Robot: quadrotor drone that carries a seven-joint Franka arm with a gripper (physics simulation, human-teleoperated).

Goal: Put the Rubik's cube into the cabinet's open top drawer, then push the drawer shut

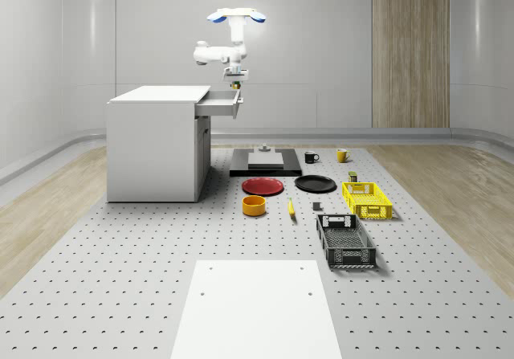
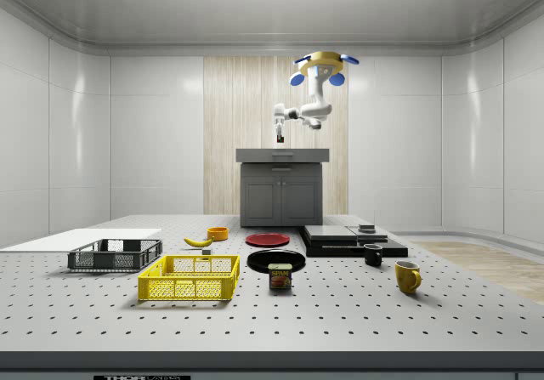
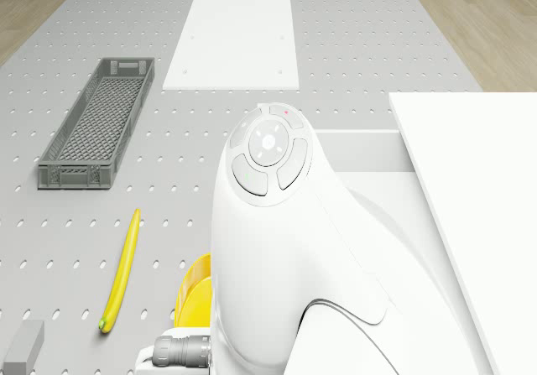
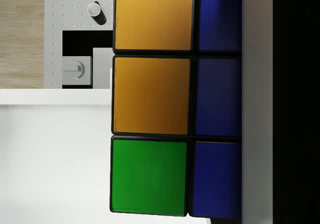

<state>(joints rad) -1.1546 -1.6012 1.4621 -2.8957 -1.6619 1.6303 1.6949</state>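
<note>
The drone [image 1: 236,15] is hovering in the air above the front end of the cabinet's [image 1: 157,142] open top drawer [image 1: 222,104], its arm [image 1: 215,53] reaching downward. The gripper [image 1: 234,75] is hanging just above the drawer and is pinching the Rubik's cube [image 4: 165,103] between its fingers. In the wrist view the cube is sitting directly against the gripper, showing orange, green and blue tiles, with the drawer's white interior [image 4: 55,159] lying beneath it. In the side view the gripper [image 2: 280,138] is poised just over the cabinet top [image 2: 282,153].
</note>
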